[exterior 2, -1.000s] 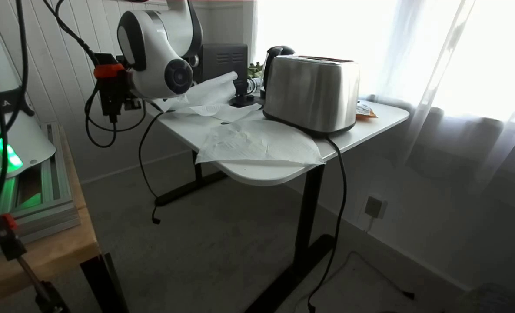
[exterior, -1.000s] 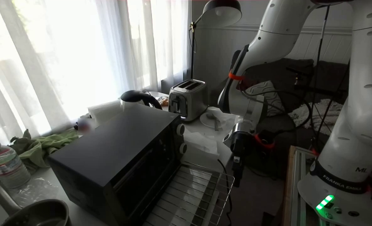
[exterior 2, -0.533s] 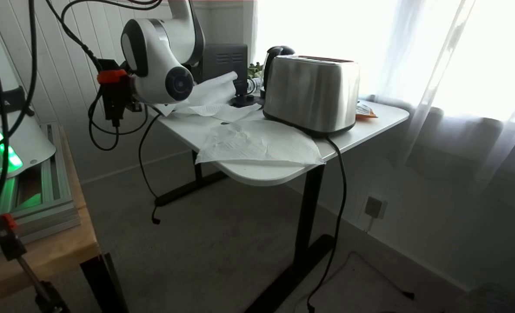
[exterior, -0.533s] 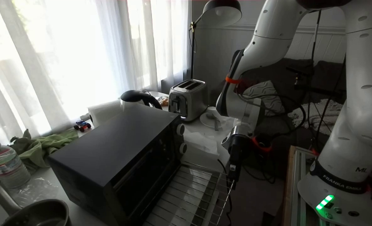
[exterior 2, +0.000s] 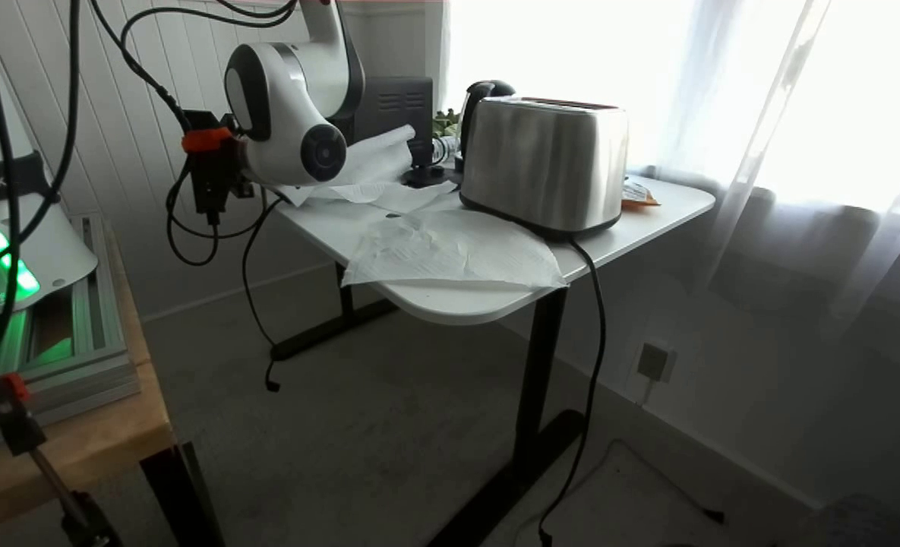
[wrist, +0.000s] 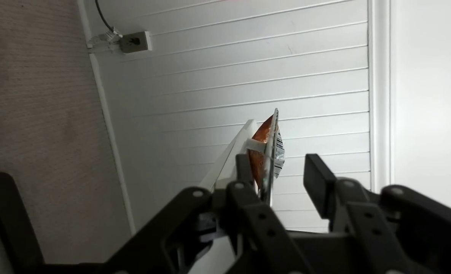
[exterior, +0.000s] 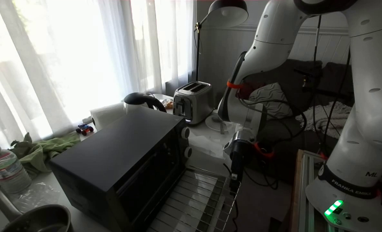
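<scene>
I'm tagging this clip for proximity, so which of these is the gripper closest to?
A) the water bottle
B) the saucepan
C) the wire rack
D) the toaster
C: in an exterior view the gripper appears right at the outer corner of the wire rack.

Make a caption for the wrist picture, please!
Open gripper facing a thin shiny edge, with an orange packet beyond.

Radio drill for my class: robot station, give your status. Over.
Pincer jaws apart, nothing clearly gripped. Wire rack juts from toaster oven, looks near pincer, contact unclear. Possible obstruction: rack itself, overlapping pincer in an exterior view.
</scene>
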`<state>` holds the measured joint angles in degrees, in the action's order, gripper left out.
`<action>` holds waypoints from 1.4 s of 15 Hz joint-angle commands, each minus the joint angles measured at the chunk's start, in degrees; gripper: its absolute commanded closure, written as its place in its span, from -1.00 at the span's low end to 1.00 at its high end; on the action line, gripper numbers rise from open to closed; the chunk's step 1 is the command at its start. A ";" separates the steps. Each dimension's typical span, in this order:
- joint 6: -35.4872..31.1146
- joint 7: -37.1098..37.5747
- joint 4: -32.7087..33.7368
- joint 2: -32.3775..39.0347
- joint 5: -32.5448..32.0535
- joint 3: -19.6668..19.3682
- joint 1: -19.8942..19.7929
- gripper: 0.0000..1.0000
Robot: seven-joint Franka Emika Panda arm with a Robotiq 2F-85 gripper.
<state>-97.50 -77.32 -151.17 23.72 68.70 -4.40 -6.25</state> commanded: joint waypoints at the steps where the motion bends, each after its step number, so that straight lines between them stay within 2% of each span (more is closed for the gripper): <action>1: 0.21 -0.63 1.81 2.53 1.17 0.43 1.07 0.20; 3: 0.27 -0.62 2.35 3.18 1.20 0.60 1.30 0.27; 7: 0.45 -0.74 3.14 4.15 1.21 0.79 1.29 0.86; 9: 0.61 -0.83 3.19 4.31 1.21 0.72 1.19 0.99; 11: 0.90 -0.79 3.20 4.29 1.13 0.66 1.18 0.91; 21: 3.30 -0.84 2.41 3.04 -1.51 -0.42 0.44 0.95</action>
<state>-95.90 -77.33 -148.59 26.92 68.56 -3.91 -5.58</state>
